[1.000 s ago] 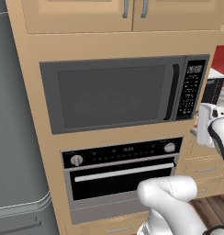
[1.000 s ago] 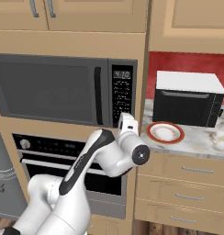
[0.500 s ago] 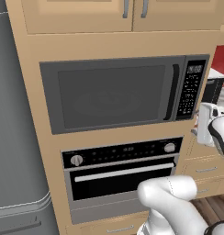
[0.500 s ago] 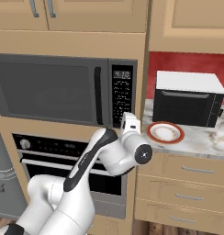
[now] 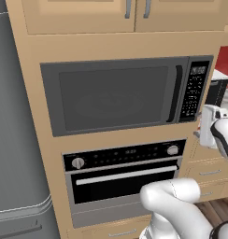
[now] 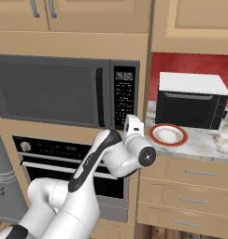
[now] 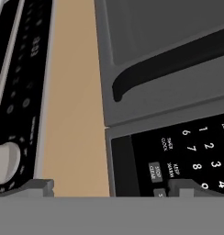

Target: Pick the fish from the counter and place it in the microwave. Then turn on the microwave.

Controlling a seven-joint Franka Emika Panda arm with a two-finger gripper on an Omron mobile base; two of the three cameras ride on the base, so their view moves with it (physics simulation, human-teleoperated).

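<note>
Left of the microwave (image 5: 116, 98) stands a tall grey refrigerator (image 5: 15, 130), and below the microwave sits a black oven (image 5: 125, 175) with round knobs and a silver bar. The microwave's door is shut, its black vertical handle (image 6: 100, 95) just left of the button panel (image 6: 122, 95). At the panel's lower end the gripper (image 7: 109, 186) hovers close to the keys; in the hand view its two fingertips (image 7: 40, 186) stand well apart, one before the wooden strip under the microwave, the other by the STOP/CLEAR key (image 7: 155, 170), with nothing between them. Right of the microwave, on the marbled surface (image 6: 204, 142), lies a red-rimmed white plate (image 6: 168, 134), and behind it a small black and white toaster oven (image 6: 191, 100). I cannot tell where the fish is.
</note>
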